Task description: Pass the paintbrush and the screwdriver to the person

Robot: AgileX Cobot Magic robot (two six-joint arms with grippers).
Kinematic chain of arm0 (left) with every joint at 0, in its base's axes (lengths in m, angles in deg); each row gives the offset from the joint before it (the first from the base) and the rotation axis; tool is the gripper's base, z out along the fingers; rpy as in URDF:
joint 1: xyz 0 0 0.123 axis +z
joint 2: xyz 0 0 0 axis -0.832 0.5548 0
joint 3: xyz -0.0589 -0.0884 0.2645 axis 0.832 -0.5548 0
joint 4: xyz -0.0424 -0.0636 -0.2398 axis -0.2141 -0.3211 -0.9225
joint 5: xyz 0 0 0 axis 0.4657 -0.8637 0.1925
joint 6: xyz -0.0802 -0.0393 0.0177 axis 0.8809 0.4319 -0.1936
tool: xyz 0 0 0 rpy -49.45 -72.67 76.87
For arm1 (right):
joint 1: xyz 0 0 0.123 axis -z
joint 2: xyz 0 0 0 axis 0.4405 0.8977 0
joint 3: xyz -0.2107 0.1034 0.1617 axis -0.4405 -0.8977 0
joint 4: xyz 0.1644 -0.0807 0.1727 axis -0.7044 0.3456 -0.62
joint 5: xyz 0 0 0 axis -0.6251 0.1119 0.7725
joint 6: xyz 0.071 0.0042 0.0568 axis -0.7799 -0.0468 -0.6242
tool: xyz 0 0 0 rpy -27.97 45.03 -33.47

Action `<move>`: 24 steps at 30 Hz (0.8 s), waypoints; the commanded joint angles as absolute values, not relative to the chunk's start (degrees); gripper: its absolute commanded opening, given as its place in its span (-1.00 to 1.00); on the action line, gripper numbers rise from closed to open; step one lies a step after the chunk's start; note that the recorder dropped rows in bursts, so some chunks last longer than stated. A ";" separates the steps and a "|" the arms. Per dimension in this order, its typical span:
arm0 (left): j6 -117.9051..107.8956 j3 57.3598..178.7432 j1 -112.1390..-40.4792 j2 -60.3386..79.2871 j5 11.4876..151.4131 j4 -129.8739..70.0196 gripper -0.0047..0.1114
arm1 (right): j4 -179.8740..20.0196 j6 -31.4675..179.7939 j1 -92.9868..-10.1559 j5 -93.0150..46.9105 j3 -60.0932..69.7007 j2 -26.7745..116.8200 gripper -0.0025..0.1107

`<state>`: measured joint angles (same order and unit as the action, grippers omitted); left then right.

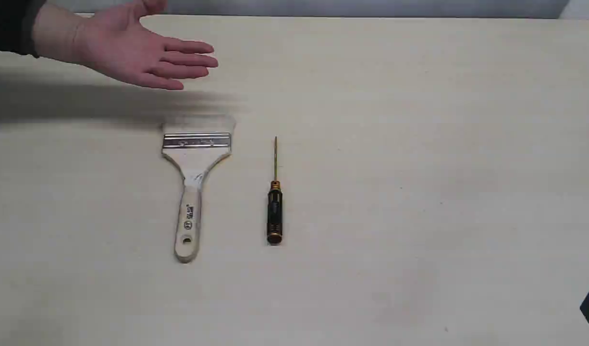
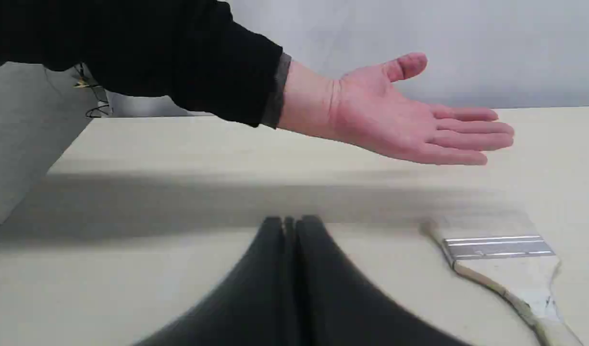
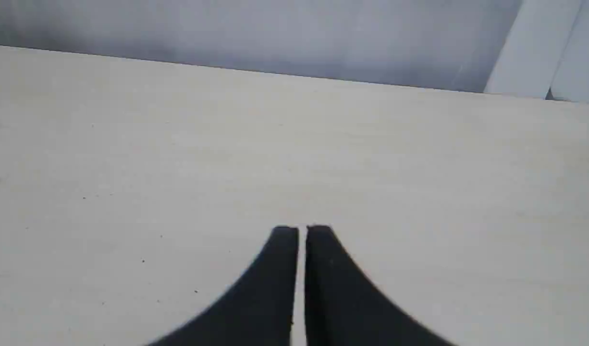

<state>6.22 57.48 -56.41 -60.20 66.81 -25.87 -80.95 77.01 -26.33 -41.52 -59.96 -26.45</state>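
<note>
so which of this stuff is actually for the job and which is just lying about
For the job: paintbrush, screwdriver, person's open hand, left claw, right claw.

Just there: table under both tools, dark cables behind the table, white panels by the wall.

Pale beige table [image 1: 419, 192], few tiny dark specks on surface; broad shadow band [image 1: 59, 103] across far left part; plain grey wall [image 3: 275, 33] behind; slanted white panel [image 3: 520, 57] against wall; thin black cables [image 2: 95, 96] beyond table corner
</note>
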 commanded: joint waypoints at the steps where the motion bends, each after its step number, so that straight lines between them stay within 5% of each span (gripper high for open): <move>1: 6.34 57.36 -56.71 -60.34 67.04 -26.07 -0.92 | -80.73 77.27 -25.97 -41.31 -60.09 -26.77 -0.88; 24: 6.34 57.36 -56.71 -60.34 67.27 -25.94 -0.92 | -83.87 77.11 -25.97 -30.12 -60.09 -26.77 -0.88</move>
<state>6.22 57.48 -56.41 -60.20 66.81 -25.87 -82.15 77.01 -26.33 -32.70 -59.96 -26.45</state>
